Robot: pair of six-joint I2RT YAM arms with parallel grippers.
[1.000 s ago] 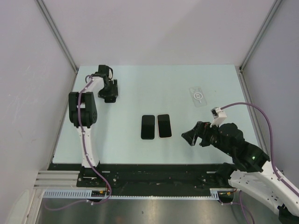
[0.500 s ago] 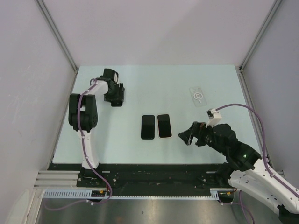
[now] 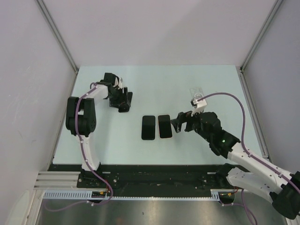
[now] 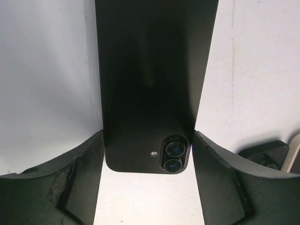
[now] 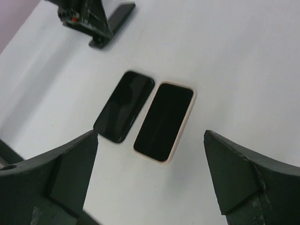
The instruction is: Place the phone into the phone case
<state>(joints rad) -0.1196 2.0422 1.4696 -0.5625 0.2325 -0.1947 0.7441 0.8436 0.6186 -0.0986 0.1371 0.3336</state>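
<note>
Slip risk: the left gripper (image 4: 147, 138) clamps the dark phone (image 4: 150, 70) only by its two long edges near the camera end. With most of its length sticking out past the fingers, the phone could pivot or slide if swung fast.
Nudge risk: the right gripper (image 3: 177, 124) sits high, just right of the pale-rimmed phone (image 3: 164, 126). A careless descent could shove it into the black phone (image 3: 148, 127) lying close beside it.
Case risk: the clear case (image 3: 198, 91), upper right on the table (image 3: 154, 84), lies partly under the right arm's cable and could be swept aside.
Left pincer: fairly wide, both pads pressed on the dark phone's sides, grasping it.
Right pincer: spread fully, holding nothing and touching nothing.
Phone location: in the left fingers, upper left of the top view, well apart from the clear case.
Unclear: whether the held phone's far end touches the table.
</note>
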